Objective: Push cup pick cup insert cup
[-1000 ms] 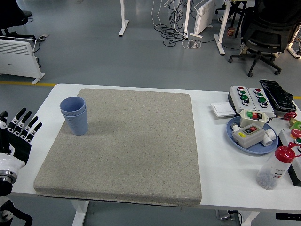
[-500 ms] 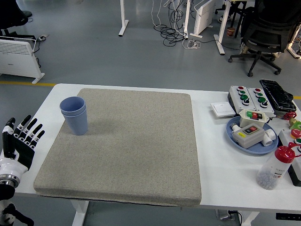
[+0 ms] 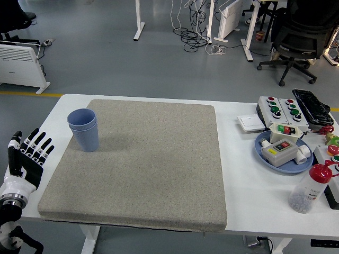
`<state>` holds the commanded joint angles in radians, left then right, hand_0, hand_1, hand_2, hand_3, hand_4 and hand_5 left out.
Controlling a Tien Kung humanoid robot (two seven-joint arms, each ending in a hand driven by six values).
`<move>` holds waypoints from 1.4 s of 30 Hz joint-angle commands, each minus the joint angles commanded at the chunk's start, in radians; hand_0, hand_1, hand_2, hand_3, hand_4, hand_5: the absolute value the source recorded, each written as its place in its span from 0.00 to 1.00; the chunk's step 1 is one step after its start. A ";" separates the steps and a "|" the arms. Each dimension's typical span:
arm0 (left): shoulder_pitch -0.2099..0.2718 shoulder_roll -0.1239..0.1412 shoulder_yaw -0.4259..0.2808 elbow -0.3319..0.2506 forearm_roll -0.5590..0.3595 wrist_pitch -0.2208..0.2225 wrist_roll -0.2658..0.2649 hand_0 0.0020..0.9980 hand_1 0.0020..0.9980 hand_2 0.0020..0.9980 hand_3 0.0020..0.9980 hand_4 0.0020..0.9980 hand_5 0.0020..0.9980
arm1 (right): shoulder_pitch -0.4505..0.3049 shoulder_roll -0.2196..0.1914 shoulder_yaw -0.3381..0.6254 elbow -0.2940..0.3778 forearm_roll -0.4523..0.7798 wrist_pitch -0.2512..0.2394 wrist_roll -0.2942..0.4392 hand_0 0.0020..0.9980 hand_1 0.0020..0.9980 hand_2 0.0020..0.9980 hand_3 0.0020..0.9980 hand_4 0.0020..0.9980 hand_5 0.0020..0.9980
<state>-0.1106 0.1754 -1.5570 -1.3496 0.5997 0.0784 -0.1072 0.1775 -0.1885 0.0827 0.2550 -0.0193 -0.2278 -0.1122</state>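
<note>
Stacked blue cups (image 3: pixel 83 129) on mat (image 3: pixel 143 164), left hand (image 3: pixel 26 160) open nr edge

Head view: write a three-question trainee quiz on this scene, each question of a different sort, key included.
1. True or false: the blue plastic cups stand nested upright on the grey fabric mat.
2. Which describes the left hand?
A. closed around the cups
B. fingers spread, holding nothing, beside the mat's left edge
C. resting on the blue plate
3. Fill in: the clear bottle near the white table's right edge has a ___ cap.

Key: 1 true; 2 B; 3 red.
</note>
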 joint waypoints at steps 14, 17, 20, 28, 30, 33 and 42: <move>-0.004 -0.003 0.000 0.007 -0.007 0.016 -0.005 0.88 0.87 0.91 0.87 0.60 1.00 | 0.006 0.001 -0.001 -0.001 0.005 0.001 0.003 0.74 0.66 0.66 0.56 0.08 0.48; -0.005 -0.004 0.004 0.008 -0.008 0.019 -0.006 0.88 0.87 0.91 0.87 0.60 1.00 | 0.008 0.001 -0.002 -0.001 0.005 0.001 0.004 0.74 0.66 0.66 0.56 0.08 0.48; -0.006 -0.005 0.005 0.008 -0.010 0.021 -0.007 0.88 0.87 0.91 0.88 0.60 1.00 | 0.009 0.001 -0.002 -0.001 0.005 0.001 0.004 0.74 0.66 0.66 0.56 0.08 0.48; -0.009 -0.004 0.004 0.009 -0.012 0.025 -0.010 0.88 0.87 0.91 0.88 0.60 1.00 | 0.012 0.000 -0.010 0.000 0.017 0.001 0.010 0.74 0.66 0.66 0.56 0.08 0.48; -0.009 -0.004 0.004 0.010 -0.013 0.026 -0.011 0.88 0.87 0.91 0.88 0.60 1.00 | 0.012 -0.001 -0.011 0.000 0.019 0.001 0.011 0.74 0.66 0.66 0.56 0.08 0.48; -0.010 -0.003 0.010 0.011 -0.014 0.026 -0.011 0.88 0.87 0.91 0.88 0.60 1.00 | 0.011 -0.001 -0.010 0.000 0.017 0.001 0.011 0.74 0.66 0.66 0.56 0.08 0.48; -0.004 -0.006 0.017 0.014 -0.016 0.027 -0.012 0.88 0.87 0.91 0.88 0.60 1.00 | 0.001 0.000 0.010 0.000 -0.016 0.000 -0.002 0.74 0.66 0.66 0.56 0.08 0.47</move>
<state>-0.1149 0.1698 -1.5404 -1.3355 0.5840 0.1057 -0.1195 0.1787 -0.1887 0.0924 0.2553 -0.0353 -0.2274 -0.1142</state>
